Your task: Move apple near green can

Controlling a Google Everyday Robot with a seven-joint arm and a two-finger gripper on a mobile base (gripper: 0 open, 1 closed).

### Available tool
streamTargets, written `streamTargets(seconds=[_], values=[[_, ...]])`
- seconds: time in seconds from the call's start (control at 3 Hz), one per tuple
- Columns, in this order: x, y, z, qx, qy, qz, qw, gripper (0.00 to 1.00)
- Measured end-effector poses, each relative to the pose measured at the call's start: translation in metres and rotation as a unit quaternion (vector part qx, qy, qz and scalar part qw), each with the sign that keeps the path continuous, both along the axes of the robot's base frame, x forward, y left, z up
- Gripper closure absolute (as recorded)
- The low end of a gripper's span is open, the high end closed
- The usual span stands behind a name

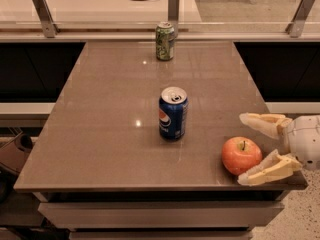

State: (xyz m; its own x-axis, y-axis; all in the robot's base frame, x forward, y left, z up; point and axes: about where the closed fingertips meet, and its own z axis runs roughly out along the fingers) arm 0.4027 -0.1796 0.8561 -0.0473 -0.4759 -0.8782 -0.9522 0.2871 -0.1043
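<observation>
Pincer (245,149) is spread wide, flanking apple (241,155) at the surface's (125,99) right edge. The apple is probably firm, smooth and roll-prone, so grip across its widest middle.

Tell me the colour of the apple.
Apple: red-orange, yellowish patches, camera view; gripper open, flanking it.

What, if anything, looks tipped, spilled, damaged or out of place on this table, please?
Nothing stands out. The slim green drink can and blue Pepsi can stand upright, the round red-orange apple sits stem-up on the brown table, and the gripper at the front right corner has its jaws open beside the apple.
</observation>
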Motion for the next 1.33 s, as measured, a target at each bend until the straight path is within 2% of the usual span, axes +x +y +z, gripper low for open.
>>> streamTargets(seconds=[0.67,1.0,1.33], values=[[0.006,0.022,-0.017,0.001,0.006,0.024,0.9997,0.64],[0.006,0.022,-0.016,0.001,0.006,0.024,0.9997,0.88],[0.006,0.024,-0.015,0.000,0.005,0.026,0.9996,1.00]])
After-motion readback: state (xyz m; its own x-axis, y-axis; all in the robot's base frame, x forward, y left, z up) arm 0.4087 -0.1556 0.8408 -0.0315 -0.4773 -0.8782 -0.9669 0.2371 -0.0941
